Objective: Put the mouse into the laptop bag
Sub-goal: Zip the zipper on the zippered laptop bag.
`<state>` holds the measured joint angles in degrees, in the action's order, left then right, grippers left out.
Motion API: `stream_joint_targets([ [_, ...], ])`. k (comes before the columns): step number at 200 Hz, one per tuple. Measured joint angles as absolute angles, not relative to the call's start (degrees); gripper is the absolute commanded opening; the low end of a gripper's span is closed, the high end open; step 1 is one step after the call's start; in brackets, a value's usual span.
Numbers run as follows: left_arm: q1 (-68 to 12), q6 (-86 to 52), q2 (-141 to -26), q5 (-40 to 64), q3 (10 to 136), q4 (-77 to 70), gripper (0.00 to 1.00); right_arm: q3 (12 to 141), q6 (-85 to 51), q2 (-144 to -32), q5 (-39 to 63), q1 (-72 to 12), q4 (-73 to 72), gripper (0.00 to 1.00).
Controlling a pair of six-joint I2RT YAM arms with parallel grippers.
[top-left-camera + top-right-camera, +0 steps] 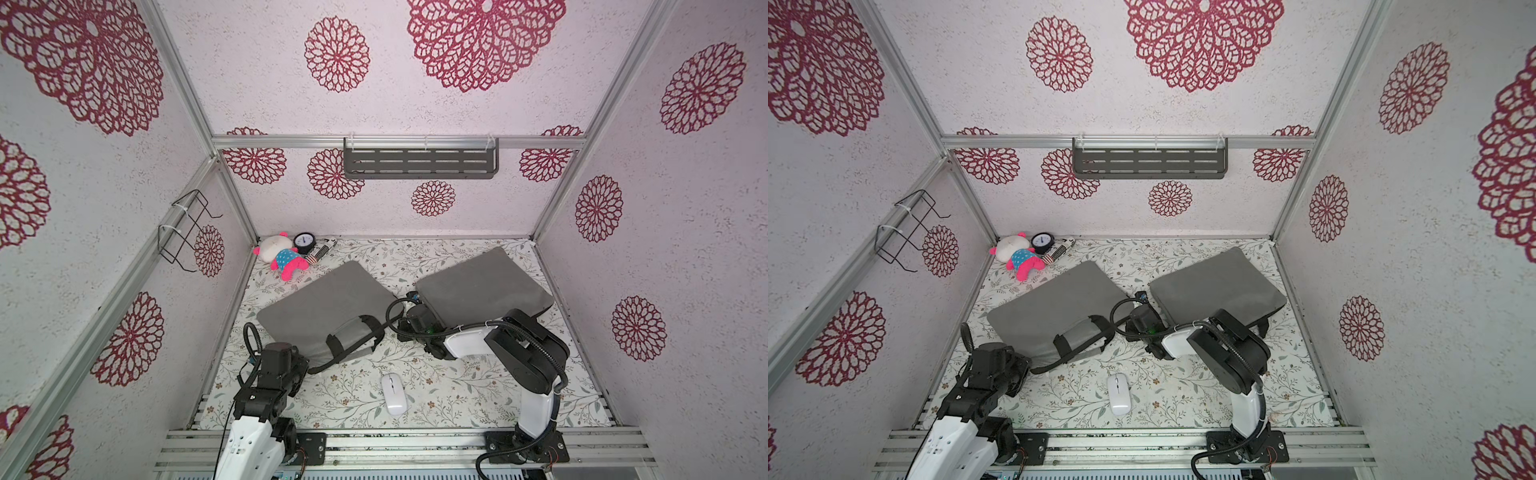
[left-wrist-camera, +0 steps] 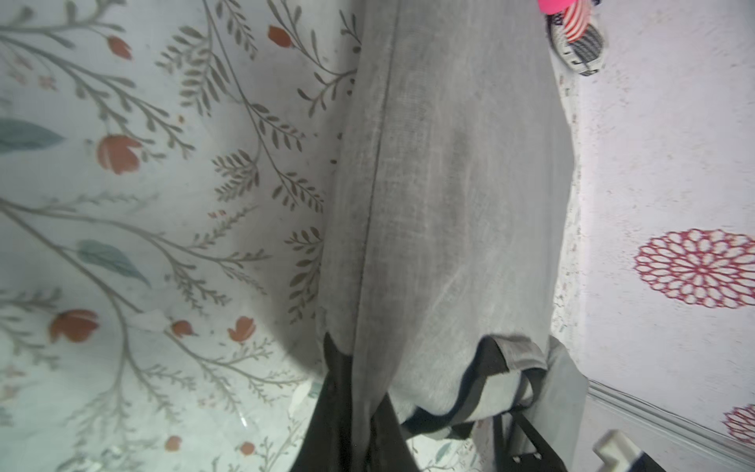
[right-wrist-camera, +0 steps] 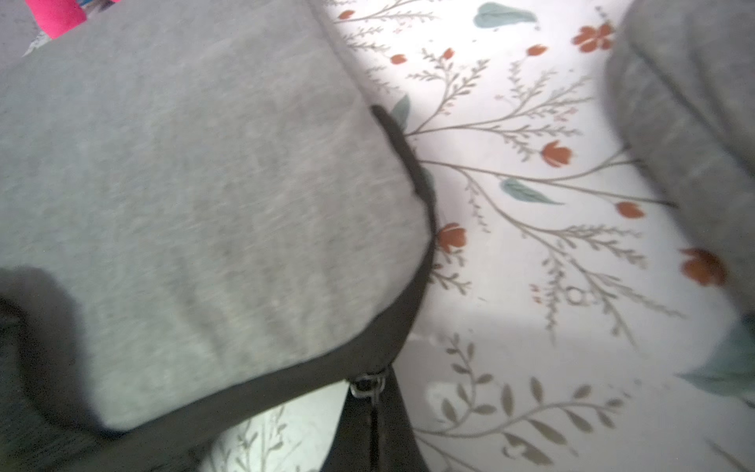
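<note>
My left claw pinches the grey laptop bag at its near corner, my right claw is pressed together on its zipper pull, and the white mouse lies on the floral table near the front, apart from the bag. If the fabric slips from my left pinch, I reckon the bag drags along instead of unzipping. Only the right wrist view shows the pull, and only the top views show the mouse.

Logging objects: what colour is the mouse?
The mouse is white, clearest in a top view.
</note>
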<state>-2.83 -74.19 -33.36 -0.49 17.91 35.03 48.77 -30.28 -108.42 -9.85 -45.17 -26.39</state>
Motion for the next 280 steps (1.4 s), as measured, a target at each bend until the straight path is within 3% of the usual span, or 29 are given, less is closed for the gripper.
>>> stream_joint_targets([
  [59,8.4,-66.2,-45.1,7.3,22.6,33.8,0.0,44.6,-30.7,-104.8,-9.7,-45.4,-26.5,0.0],
  [114,13.4,-61.5,-54.1,8.3,28.8,34.3,0.0,41.5,-28.6,-102.7,-9.7,-48.7,-28.6,0.0],
  [125,14.2,-60.5,-56.9,7.7,30.5,34.4,0.27,41.5,-28.1,-102.7,-10.8,-50.1,-28.6,0.0],
  [145,16.0,-59.3,-60.6,5.2,33.9,34.7,0.87,41.5,-27.9,-102.7,-12.5,-52.5,-28.6,0.0],
  [155,16.9,-59.1,-61.1,4.1,35.7,34.9,1.0,41.5,-27.9,-102.7,-13.1,-53.8,-28.6,0.0],
  [222,15.0,-58.9,-53.2,5.8,40.5,38.1,0.98,41.6,-26.9,-103.1,-13.5,-59.7,-29.6,0.0],
  [237,10.0,-60.2,-50.9,7.2,39.3,37.0,0.98,41.7,-26.6,-103.5,-13.3,-60.4,-30.1,0.0],
  [280,-14.6,-69.8,-49.0,6.6,30.2,24.7,0.98,42.5,-26.5,-104.3,-12.7,-62.4,-31.2,0.0],
])
